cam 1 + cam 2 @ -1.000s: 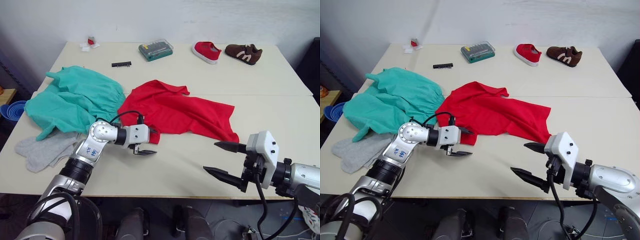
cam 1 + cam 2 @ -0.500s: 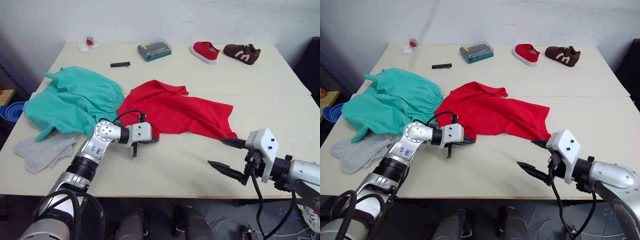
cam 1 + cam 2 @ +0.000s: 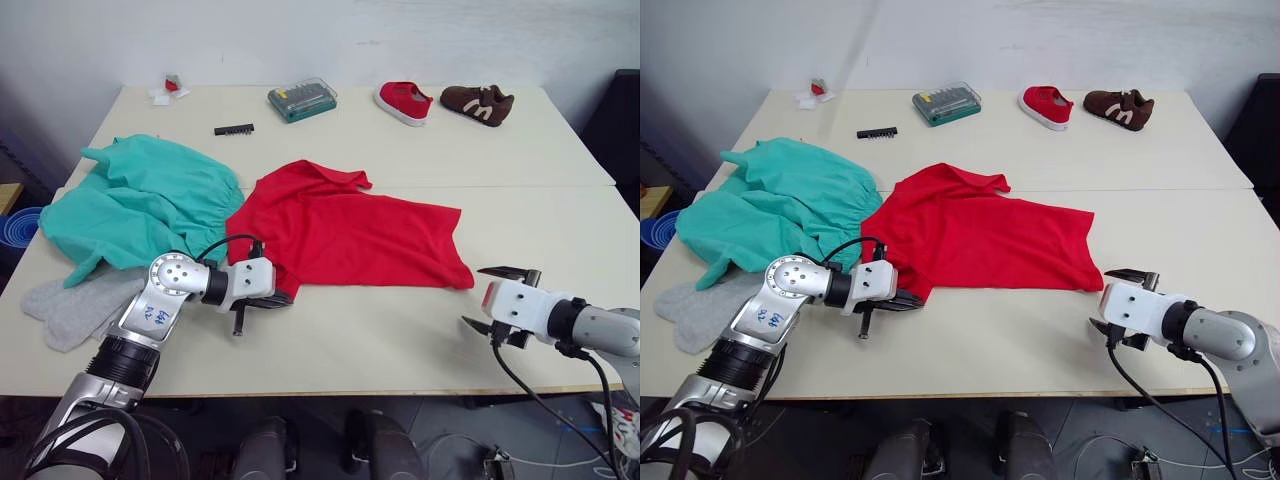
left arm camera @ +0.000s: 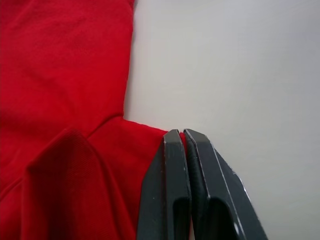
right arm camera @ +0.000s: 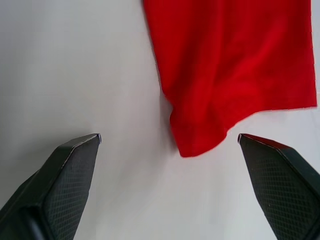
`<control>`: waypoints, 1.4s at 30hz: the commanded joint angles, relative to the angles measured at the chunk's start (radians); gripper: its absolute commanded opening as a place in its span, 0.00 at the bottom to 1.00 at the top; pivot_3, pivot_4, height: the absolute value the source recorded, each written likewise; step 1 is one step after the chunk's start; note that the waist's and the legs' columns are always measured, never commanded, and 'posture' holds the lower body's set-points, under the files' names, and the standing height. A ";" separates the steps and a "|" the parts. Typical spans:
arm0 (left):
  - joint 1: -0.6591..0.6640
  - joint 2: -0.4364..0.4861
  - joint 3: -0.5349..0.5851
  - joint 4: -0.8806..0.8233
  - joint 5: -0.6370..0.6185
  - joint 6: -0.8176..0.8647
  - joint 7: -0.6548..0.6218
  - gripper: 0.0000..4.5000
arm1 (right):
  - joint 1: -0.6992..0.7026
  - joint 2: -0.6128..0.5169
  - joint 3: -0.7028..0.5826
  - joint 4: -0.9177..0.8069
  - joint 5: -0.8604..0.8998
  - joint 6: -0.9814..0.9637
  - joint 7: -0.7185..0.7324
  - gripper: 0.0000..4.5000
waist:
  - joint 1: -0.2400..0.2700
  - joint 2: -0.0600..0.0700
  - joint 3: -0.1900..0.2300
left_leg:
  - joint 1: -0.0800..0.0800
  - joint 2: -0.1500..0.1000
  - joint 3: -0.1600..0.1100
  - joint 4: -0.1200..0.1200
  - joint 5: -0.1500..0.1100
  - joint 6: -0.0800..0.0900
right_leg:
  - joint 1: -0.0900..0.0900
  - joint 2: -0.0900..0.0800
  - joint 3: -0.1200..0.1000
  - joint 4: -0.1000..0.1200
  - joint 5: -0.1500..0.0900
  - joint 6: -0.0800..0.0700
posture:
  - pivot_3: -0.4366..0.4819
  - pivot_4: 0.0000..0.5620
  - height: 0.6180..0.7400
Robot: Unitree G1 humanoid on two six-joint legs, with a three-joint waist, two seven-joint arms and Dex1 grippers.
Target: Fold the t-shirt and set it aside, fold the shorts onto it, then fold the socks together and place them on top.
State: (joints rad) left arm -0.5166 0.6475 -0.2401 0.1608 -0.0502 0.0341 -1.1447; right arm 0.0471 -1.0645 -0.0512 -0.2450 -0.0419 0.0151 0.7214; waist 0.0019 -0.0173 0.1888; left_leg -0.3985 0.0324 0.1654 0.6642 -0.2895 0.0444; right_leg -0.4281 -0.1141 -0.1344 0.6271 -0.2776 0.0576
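The red t-shirt [image 3: 350,225] lies spread and rumpled in the middle of the table. My left gripper [image 3: 278,297] is shut on its near left corner, and the left wrist view shows the red hem pinched between the fingertips [image 4: 172,137]. My right gripper [image 3: 474,296] stands open and low over the table just short of the shirt's near right corner [image 5: 192,142], with nothing between its fingers. The teal shorts [image 3: 140,195] lie bunched at the left, touching the shirt. The grey socks [image 3: 70,305] lie at the near left, partly under the shorts.
Along the far edge are a green bit case [image 3: 302,98], a red shoe [image 3: 403,101], a brown shoe [image 3: 477,102], a black bit strip [image 3: 232,129] and a small white and red item [image 3: 166,88]. Blue bowls [image 3: 15,222] sit beyond the table's left edge.
My left gripper has shut on the shirt's near left corner. My right gripper has moved forward and lower toward the shirt's near right corner, still open. The camera has shifted a little.
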 commanded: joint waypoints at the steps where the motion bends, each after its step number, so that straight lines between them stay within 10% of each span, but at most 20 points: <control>1: 0.001 -0.009 0.000 -0.025 0.015 0.011 0.027 0.00 | -0.035 0.026 0.017 0.041 -0.090 -0.114 -0.044 1.00 | 0.000 0.000 0.000 | 0.000 0.000 0.000 0.000 0.000 0.000 | 0.000 0.000 0.000 0.000 0.000 0.000 | 0.48 0.27 1.00; 11: 0.004 -0.001 0.003 -0.027 0.016 0.016 0.024 0.00 | -0.119 0.110 0.069 0.191 -0.238 -0.217 -0.129 0.96 | -0.003 0.000 0.000 | 0.003 0.000 0.001 0.000 0.000 -0.001 | 0.002 0.000 0.001 0.001 0.000 0.000 | 0.48 0.27 1.00; 24: 0.037 0.033 0.069 -0.094 -0.047 0.123 0.018 0.00 | -0.176 0.150 0.116 0.322 -0.329 -0.287 -0.192 0.01 | -0.006 -0.001 0.000 | 0.006 0.000 0.002 0.000 0.001 -0.001 | 0.004 0.000 0.002 0.002 0.000 -0.001 | 0.48 0.27 1.00; 42: 0.157 0.157 0.153 -0.304 -0.228 0.373 -0.058 0.00 | 0.004 0.031 -0.002 0.105 -0.110 -0.306 0.031 0.00 | -0.003 0.000 0.000 | 0.006 0.001 0.001 -0.001 0.000 -0.002 | 0.003 0.000 0.002 0.002 -0.002 -0.001 | 0.48 0.27 1.00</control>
State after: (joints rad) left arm -0.3734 0.7846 -0.0983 -0.0973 -0.2568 0.3960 -1.1896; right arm 0.0226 -1.0051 -0.0102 -0.0660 -0.2099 -0.2917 0.7025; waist -0.0014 -0.0177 0.1886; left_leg -0.3930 0.0332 0.1669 0.6632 -0.2894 0.0421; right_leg -0.4248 -0.1140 -0.1323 0.6288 -0.2794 0.0567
